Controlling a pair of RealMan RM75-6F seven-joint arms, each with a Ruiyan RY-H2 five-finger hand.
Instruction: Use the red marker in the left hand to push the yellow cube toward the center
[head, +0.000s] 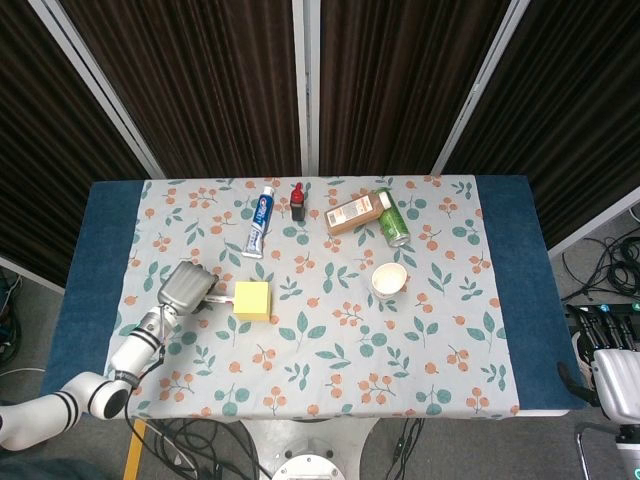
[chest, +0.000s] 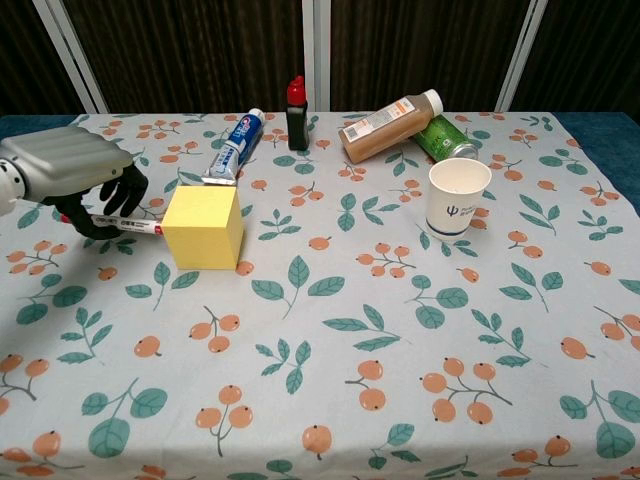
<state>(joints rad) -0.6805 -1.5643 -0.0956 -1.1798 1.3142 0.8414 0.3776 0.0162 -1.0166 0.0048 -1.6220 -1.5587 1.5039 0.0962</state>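
The yellow cube (head: 252, 300) (chest: 204, 227) sits on the floral cloth, left of the table's middle. My left hand (head: 187, 288) (chest: 82, 172) is just left of it and grips the red marker (chest: 128, 224) (head: 220, 298), which lies level with its tip against the cube's left face. My right hand (head: 616, 378) hangs off the table's right side, low at the frame edge; its fingers are too unclear to read.
Along the far side lie a toothpaste tube (head: 260, 221) (chest: 232, 147), a small dark bottle with a red cap (head: 298, 201) (chest: 296, 114), a brown bottle (head: 356, 211) (chest: 390, 125) and a green can (head: 392, 225) (chest: 444, 139). A white paper cup (head: 389, 280) (chest: 458, 196) stands right of centre.
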